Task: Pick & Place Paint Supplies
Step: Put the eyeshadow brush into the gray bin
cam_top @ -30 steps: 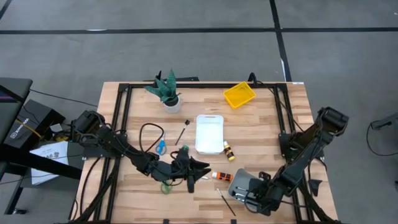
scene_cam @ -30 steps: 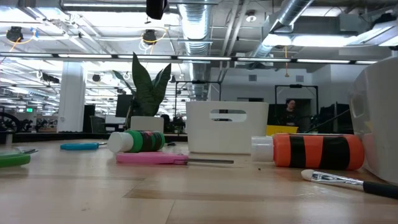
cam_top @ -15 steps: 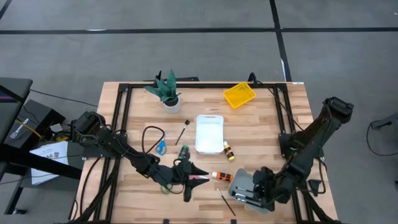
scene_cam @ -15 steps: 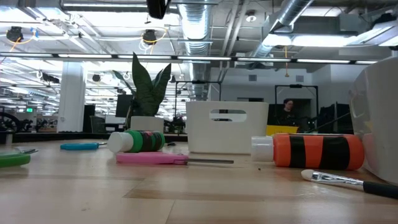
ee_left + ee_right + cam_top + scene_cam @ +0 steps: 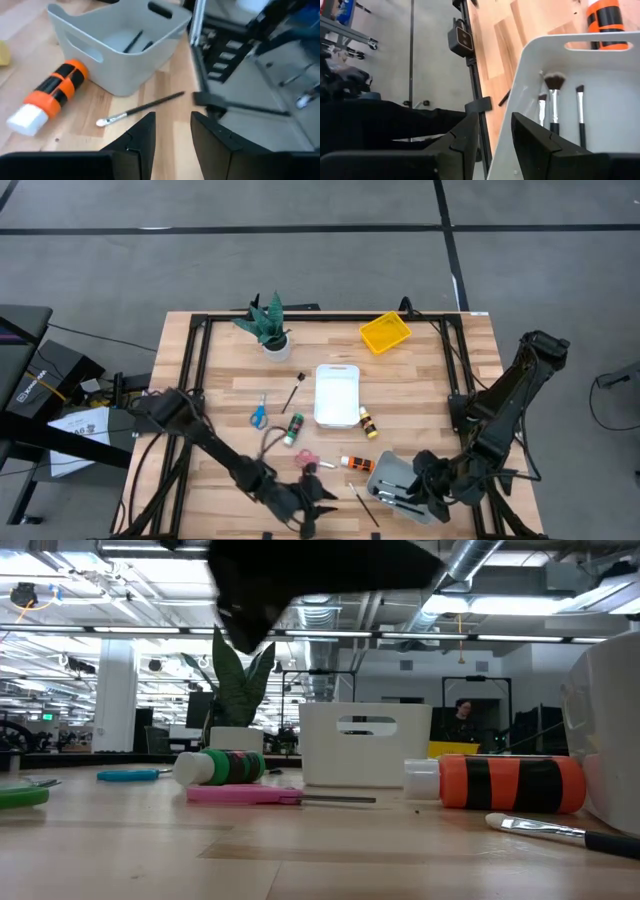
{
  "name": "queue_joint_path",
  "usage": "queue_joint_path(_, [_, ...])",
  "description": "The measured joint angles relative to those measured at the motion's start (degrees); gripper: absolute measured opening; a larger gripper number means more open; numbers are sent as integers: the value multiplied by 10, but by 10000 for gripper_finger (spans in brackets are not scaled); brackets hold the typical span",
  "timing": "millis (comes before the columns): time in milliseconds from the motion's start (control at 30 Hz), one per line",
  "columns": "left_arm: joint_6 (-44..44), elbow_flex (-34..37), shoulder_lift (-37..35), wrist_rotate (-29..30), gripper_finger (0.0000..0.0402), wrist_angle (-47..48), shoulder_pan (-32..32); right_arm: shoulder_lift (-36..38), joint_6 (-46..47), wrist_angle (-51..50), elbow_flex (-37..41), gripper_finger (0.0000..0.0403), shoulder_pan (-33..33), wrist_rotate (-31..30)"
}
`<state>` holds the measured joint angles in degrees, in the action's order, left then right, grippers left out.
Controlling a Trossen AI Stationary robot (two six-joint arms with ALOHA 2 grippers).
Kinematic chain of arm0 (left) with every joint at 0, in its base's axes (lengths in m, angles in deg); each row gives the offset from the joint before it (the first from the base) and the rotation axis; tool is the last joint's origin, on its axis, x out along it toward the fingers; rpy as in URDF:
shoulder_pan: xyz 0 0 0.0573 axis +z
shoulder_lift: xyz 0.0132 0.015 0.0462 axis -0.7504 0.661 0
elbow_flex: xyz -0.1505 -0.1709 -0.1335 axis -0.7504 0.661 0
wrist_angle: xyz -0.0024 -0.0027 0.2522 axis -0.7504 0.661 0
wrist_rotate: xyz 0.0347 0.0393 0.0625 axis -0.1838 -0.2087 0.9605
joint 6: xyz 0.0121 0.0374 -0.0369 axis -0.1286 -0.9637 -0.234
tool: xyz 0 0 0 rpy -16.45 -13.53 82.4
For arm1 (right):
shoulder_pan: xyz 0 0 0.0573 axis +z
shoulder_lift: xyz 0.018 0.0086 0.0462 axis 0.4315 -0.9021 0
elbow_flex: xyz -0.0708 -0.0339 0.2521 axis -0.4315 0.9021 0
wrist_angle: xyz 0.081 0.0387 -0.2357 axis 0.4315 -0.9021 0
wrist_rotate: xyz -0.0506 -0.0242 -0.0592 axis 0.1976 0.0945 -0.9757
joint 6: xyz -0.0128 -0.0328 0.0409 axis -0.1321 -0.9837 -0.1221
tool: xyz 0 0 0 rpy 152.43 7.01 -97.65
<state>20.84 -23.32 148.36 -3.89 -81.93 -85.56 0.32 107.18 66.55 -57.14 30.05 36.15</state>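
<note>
Left gripper [image 5: 172, 131]: fingers parted, empty, low over the table's [image 5: 215, 480] near edge. I judge it lined up on the loose brush [image 5: 141, 107] lying just ahead of the fingertips, beside the grey tray [image 5: 116, 46].

Orange bottle [image 5: 48, 97]: on its side, off to one flank of that gripper, its base against the grey tray.

Right gripper [image 5: 495, 131]: fingers apart, nothing held, poised at the tray rim; three brushes [image 5: 553, 102] lie inside, presumably sorted.

Two black jointed arms trailing black cables, with blocky dark fingers [image 5: 141, 142]
</note>
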Motion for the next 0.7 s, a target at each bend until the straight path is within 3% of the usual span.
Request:
queue_joint_path(133, [-28, -62, 51, 29, 117, 32, 22, 0, 0, 4, 0, 113, -1, 0])
queue_joint_path(300, [-29, -81, 82, 38, 117, 38, 49, 0, 0, 3, 0, 113, -1, 0])
queue_joint_path(533, [-72, -81, 104, -71, 117, 42, 64, 0, 0, 3, 0, 113, -1, 0])
queue_joint_path(700, [-98, -81, 110, -85, 117, 58, 70, 0, 5, 3, 0, 113, -1, 0])
